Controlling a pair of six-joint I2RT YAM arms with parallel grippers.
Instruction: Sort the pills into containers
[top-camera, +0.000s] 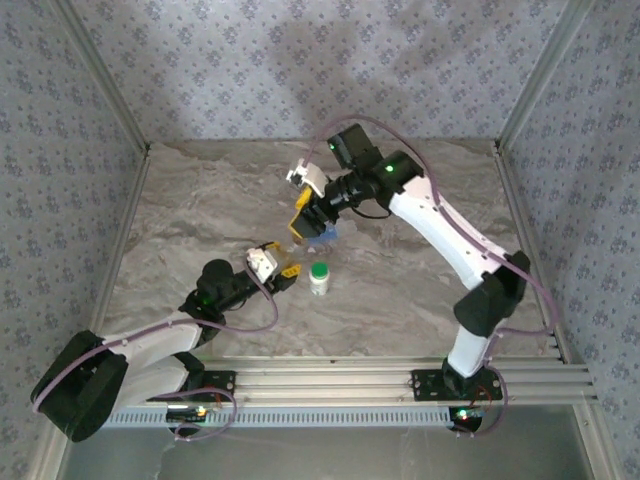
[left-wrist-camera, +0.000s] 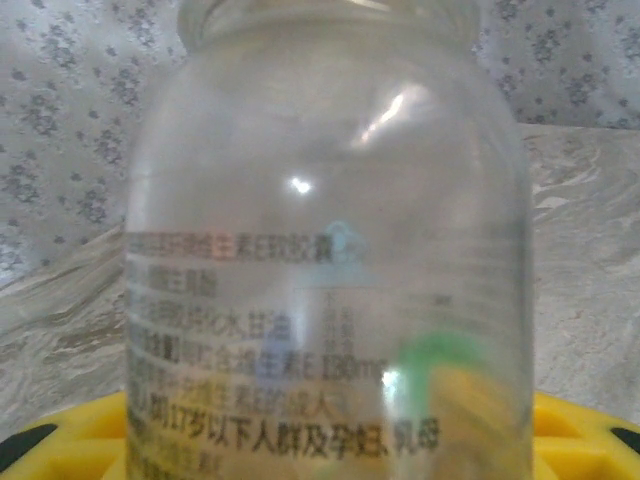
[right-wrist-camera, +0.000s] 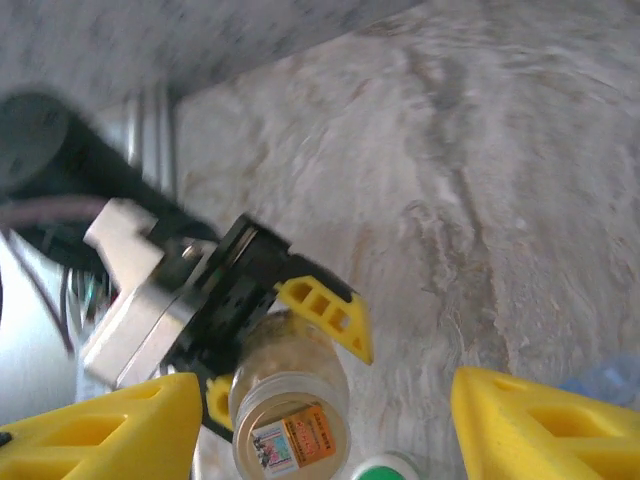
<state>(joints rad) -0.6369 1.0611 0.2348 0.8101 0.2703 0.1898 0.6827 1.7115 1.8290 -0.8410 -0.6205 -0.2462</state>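
Observation:
A clear glass bottle (left-wrist-camera: 330, 200) with printed text on its side stands upright between the yellow fingers (right-wrist-camera: 322, 312) of my left gripper (top-camera: 283, 270), which is shut on it. From above, its closed lid (right-wrist-camera: 290, 435) shows an orange and white sticker. My right gripper (right-wrist-camera: 328, 400) hangs right over that lid with its yellow fingers (right-wrist-camera: 110, 430) spread open and nothing between them. A small white bottle with a green cap (top-camera: 319, 277) stands just right of the clear bottle. I cannot make out any pills.
A small blue object (top-camera: 322, 237) lies on the marble tabletop (top-camera: 200, 200) beside my right gripper (top-camera: 310, 230). Patterned walls and metal posts enclose the table on three sides. An aluminium rail (top-camera: 400, 385) runs along the near edge.

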